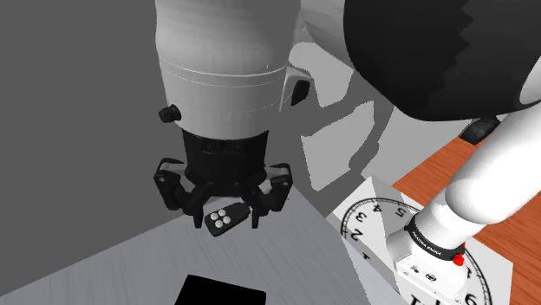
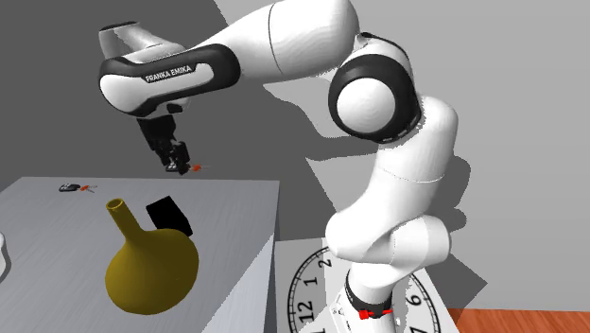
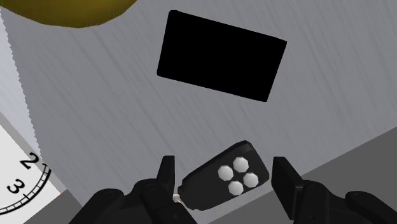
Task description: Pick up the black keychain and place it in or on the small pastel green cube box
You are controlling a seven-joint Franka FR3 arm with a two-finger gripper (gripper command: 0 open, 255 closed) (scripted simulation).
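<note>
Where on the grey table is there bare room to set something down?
Bare: the tabletop between the black box and the table's right edge in the second exterior view; also between the box and the far keychain. Crowded: where the olive vase stands close by the box.

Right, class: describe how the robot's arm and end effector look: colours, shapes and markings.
The arm has rounded white segments with dark joints; a black band carries white FRANKA EMIKA lettering, and a black ring near the base bears red marks. The end effector is all black, with two blocky fingers.
</note>
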